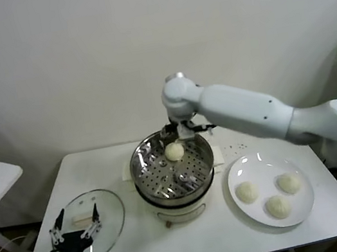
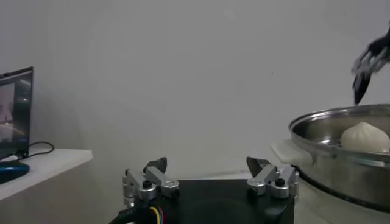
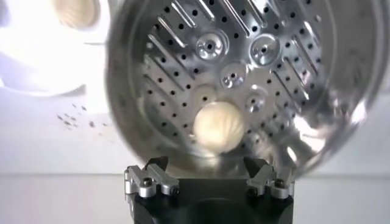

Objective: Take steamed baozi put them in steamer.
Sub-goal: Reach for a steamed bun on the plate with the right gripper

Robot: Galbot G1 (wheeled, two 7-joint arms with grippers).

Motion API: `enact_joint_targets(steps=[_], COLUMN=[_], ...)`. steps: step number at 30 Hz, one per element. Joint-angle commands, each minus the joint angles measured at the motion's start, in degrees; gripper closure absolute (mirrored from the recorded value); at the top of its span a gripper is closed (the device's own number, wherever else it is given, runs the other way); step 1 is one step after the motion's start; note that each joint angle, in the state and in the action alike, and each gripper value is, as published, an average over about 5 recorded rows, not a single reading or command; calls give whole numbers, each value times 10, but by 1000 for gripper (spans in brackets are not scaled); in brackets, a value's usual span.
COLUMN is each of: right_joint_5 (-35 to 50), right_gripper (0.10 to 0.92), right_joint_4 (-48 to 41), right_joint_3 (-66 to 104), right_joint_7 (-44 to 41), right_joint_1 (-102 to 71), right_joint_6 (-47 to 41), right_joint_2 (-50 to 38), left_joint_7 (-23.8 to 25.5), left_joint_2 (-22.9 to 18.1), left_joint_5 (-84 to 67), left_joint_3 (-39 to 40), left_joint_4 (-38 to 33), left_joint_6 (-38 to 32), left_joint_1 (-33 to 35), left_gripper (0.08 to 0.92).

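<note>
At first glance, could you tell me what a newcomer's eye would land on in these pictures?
The right gripper hangs open over the far side of the shiny steamer in the table's middle, with one bun lying on its holed tray. Three more buns wait on the white plate to the right, and a glass lid lies left.

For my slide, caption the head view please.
Right hand open above one cream-white bun in the shiny steel steamer; three remain on the white plate.

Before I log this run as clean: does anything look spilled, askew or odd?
Nothing serious. One baozi sits in the steamer, three wait on the plate, and the glass lid lies flat. Only small dark specks dot the table behind the plate.
</note>
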Motion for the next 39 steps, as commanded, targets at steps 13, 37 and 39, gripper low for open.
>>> enact_joint_targets(steps=[13, 37, 39], right_joint_5=[462, 276, 276], right_gripper=[203, 203, 203], right_joint_4=[22, 55, 53], right_joint_3=[-134, 8, 7], right_joint_7=[43, 118, 117], right_joint_1=[51, -248, -251], right_joint_6=[-365, -353, -352], right_joint_2=[-295, -279, -271], left_joint_7=[2, 8, 8], left_joint_2=[14, 12, 12], left_joint_5=[-9, 46, 46], left_joint_3=[16, 13, 13], left_joint_4=[5, -20, -17], left_joint_6=[-32, -42, -43], left_joint_1=[-10, 20, 21], left_gripper=[177, 177, 177])
